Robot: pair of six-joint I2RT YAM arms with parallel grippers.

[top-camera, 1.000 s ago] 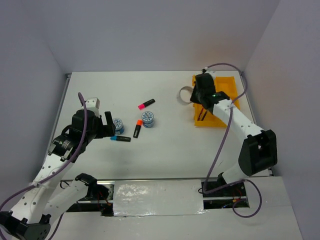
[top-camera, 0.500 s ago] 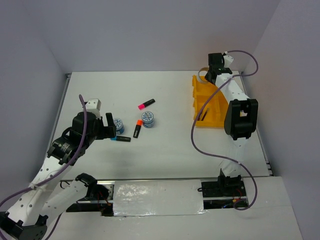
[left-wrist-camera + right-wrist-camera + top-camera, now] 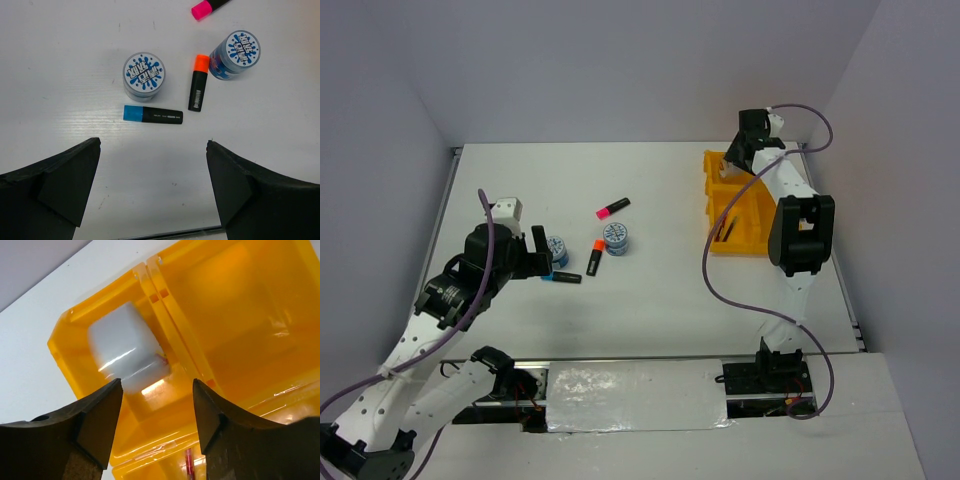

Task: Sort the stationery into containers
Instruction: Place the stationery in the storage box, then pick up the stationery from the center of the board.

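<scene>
The yellow-orange containers tray (image 3: 752, 215) stands at the far right. My right gripper (image 3: 734, 156) hovers open over its far-left compartment (image 3: 80, 335). A silver tape ring (image 3: 127, 347), blurred, lies free inside that compartment beyond my fingertips (image 3: 112, 390). A thin pen (image 3: 730, 232) leans in the near-left compartment, and its red tip (image 3: 189, 462) shows in the right wrist view. My left gripper (image 3: 153, 145) is open above the table just short of the blue highlighter (image 3: 152, 115). Beyond it sit two clear jars with blue-white lids, an orange highlighter (image 3: 198, 82) and a pink highlighter (image 3: 612, 208).
White side walls and metal rails border the table (image 3: 660, 300). The tray's far-right compartment (image 3: 240, 305) shows a bare yellow floor. The right arm's cable (image 3: 720, 290) loops over the table between the tray and the arm bases.
The right arm carried the silver tape ring from the tray's left side to its far-left compartment, then opened and let the ring go. The left arm has barely moved.
</scene>
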